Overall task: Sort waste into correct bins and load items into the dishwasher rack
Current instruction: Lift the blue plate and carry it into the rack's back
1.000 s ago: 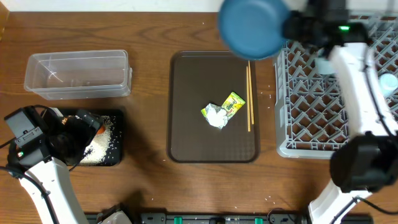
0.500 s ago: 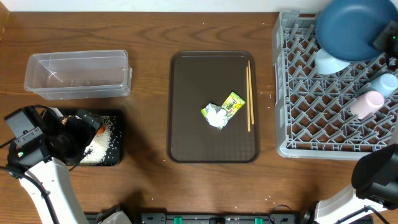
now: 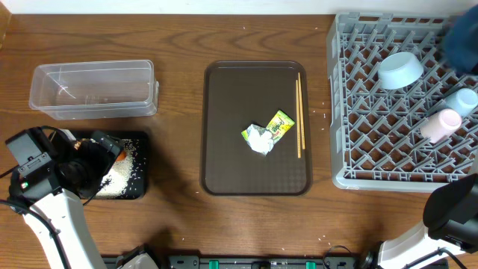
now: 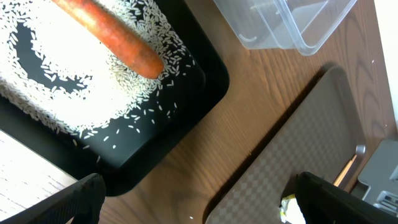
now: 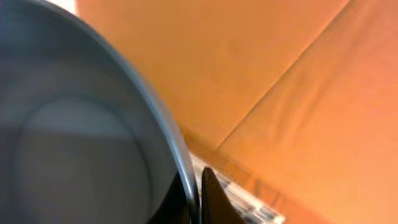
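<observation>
The left claw (image 4: pixel 199 183) hangs wide open over the corner of the black tray (image 4: pixel 205 74). Its wrist camera shows the carrot (image 4: pixel 109 34) lying across the rice (image 4: pixel 56 81), which the arm mostly hides from above. The clear tub (image 3: pixel 93 90) sits just behind. On the brown serving tray (image 3: pixel 224 149) the paper (image 3: pixel 260 140) touches the wrapper (image 3: pixel 280 125), with the chopsticks (image 3: pixel 299 116) beside them. The rack (image 3: pixel 358 142) holds the bowl (image 3: pixel 400 69) and two cups (image 3: pixel 441 125). The right claw (image 5: pixel 196 202) is clamped on the rim of the plate (image 5: pixel 74 143), which from above is only a blue blur.
</observation>
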`<state>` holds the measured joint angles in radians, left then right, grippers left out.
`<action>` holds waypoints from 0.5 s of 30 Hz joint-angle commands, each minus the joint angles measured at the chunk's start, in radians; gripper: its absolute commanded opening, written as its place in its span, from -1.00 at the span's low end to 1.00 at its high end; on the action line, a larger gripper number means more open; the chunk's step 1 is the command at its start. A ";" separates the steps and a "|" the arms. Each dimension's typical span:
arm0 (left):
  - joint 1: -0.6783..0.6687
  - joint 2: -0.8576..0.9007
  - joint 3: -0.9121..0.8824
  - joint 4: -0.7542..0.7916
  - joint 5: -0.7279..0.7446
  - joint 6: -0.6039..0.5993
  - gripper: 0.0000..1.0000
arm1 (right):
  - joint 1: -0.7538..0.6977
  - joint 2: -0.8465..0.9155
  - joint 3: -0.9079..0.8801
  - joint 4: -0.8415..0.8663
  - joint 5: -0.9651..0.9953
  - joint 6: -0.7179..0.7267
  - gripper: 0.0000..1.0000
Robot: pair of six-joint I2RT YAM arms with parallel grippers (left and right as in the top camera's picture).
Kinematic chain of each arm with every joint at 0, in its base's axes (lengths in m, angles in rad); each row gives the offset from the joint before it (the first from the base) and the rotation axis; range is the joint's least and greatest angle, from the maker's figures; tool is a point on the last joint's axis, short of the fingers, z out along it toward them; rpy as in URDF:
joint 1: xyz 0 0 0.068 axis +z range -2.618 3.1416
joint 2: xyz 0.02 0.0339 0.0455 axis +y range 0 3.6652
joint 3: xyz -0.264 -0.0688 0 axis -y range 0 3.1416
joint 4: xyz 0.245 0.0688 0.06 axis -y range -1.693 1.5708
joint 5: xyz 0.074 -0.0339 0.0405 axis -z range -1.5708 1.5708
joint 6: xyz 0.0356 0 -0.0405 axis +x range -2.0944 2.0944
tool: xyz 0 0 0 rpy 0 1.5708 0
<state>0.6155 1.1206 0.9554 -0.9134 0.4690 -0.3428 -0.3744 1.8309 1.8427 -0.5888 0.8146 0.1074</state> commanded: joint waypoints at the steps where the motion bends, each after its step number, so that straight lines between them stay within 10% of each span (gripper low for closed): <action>1: 0.006 0.002 0.002 -0.002 0.009 0.009 0.96 | -0.013 -0.041 0.014 0.063 0.128 -0.170 -0.98; 15: 0.006 0.002 0.002 -0.002 0.009 0.008 0.96 | -0.096 0.072 0.014 0.225 0.127 -0.476 -0.97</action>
<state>0.6155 1.1206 0.9554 -0.9131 0.4690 -0.3428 -0.4530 1.8584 1.8427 -0.3866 0.9108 -0.2424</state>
